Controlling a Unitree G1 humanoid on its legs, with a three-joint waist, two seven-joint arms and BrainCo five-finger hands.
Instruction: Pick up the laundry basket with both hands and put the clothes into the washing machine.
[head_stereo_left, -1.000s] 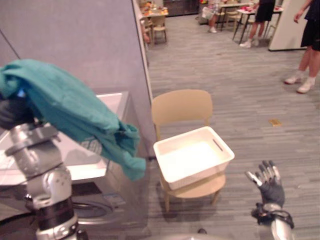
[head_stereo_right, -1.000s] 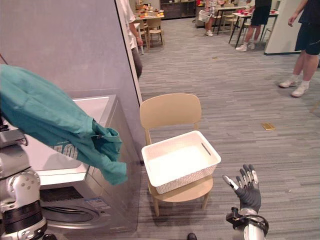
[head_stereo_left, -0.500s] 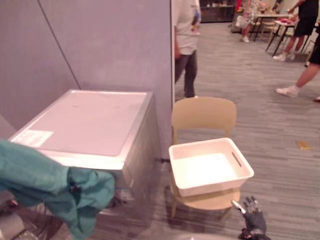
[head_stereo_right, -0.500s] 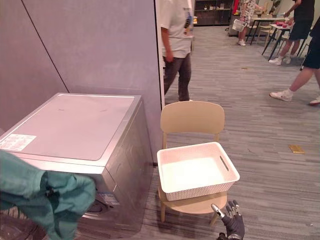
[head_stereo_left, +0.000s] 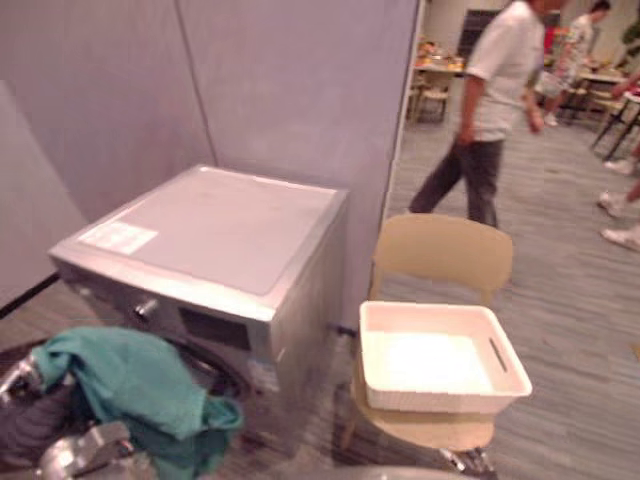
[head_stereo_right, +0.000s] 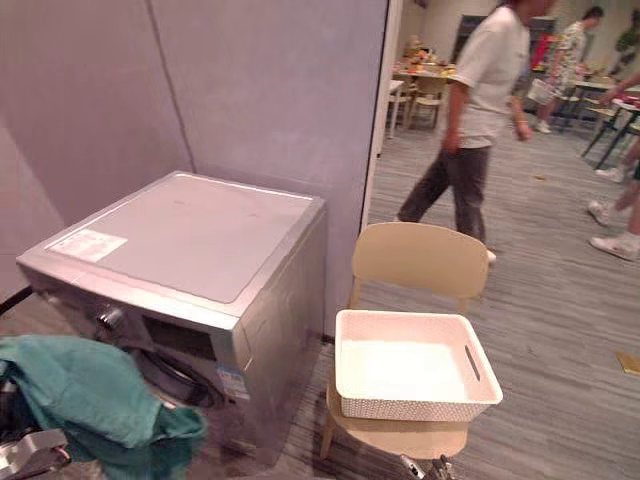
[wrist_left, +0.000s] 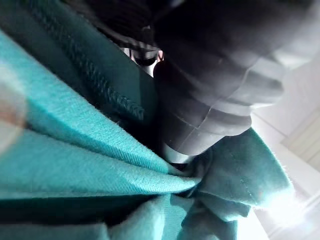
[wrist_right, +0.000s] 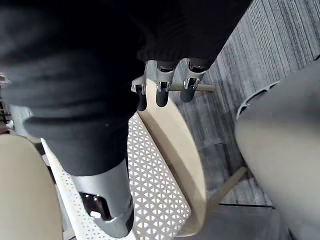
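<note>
The teal garment (head_stereo_right: 85, 400) lies draped over the left hand (wrist_left: 215, 95), whose fingers are closed on the cloth, low before the washing machine (head_stereo_right: 190, 250), while the white laundry basket (head_stereo_right: 410, 408) sits on the beige chair (head_stereo_right: 420, 260) beside it and the right hand (wrist_right: 161, 85) hangs with relaxed, straight fingers near the seat.

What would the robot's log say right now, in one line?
left hand: carrying teal cloth, low by washer front | right hand: open, empty, near chair | basket: empty, on chair
</note>
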